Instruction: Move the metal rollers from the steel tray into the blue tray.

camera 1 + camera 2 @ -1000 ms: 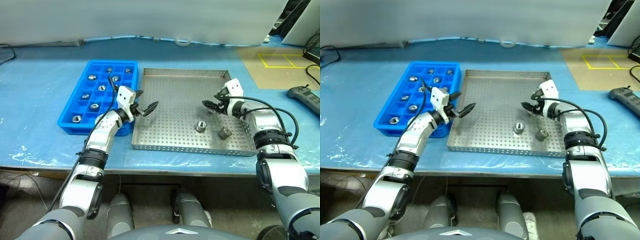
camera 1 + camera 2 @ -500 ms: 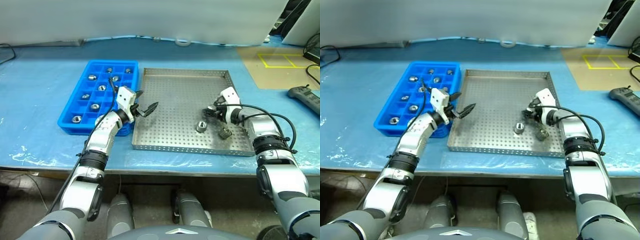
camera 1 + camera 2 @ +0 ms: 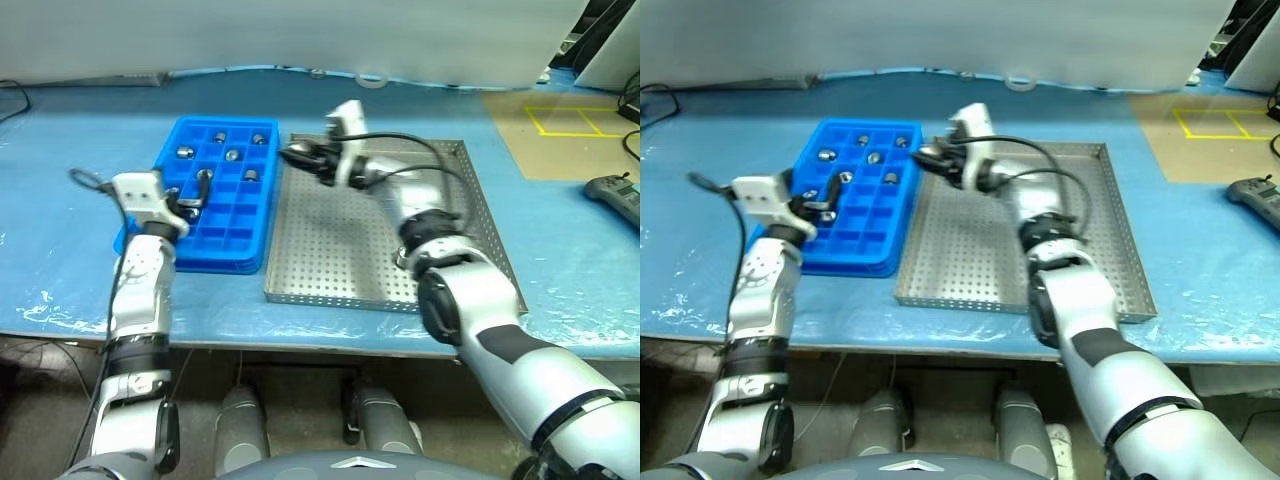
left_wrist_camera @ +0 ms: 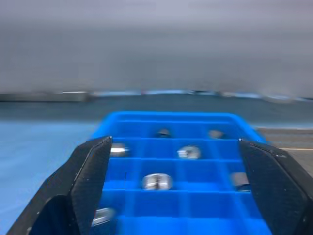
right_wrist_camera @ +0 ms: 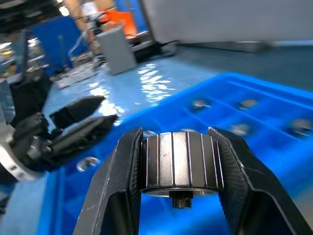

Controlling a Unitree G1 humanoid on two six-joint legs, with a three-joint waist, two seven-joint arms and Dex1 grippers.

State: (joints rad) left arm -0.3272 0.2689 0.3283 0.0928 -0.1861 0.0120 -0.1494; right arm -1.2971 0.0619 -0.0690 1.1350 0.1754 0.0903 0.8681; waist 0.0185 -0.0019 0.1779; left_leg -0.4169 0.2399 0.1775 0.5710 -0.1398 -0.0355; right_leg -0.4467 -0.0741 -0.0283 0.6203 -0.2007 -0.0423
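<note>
My right gripper (image 3: 293, 153) is shut on a ribbed silver metal roller (image 5: 181, 164). It hangs level over the seam between the steel tray (image 3: 330, 250) and the blue tray (image 3: 200, 262), pointing towards the blue tray. Several metal rollers (image 3: 232, 155) lie in the blue tray's far compartments. At the blue tray's left side my left gripper (image 3: 194, 195) is open and holds nothing. My right forearm covers part of the steel tray's perforated floor.
A pale blue sheet covers the table. A dark handheld controller (image 3: 615, 193) lies at the far right, beside a brown mat with yellow tape marks (image 3: 560, 120). A tape roll (image 3: 367, 82) sits at the back edge.
The right gripper closed on a roller in the steel tray, then rose and swung left to the blue tray's edge. The left arm swung left off the steel tray, still open.
</note>
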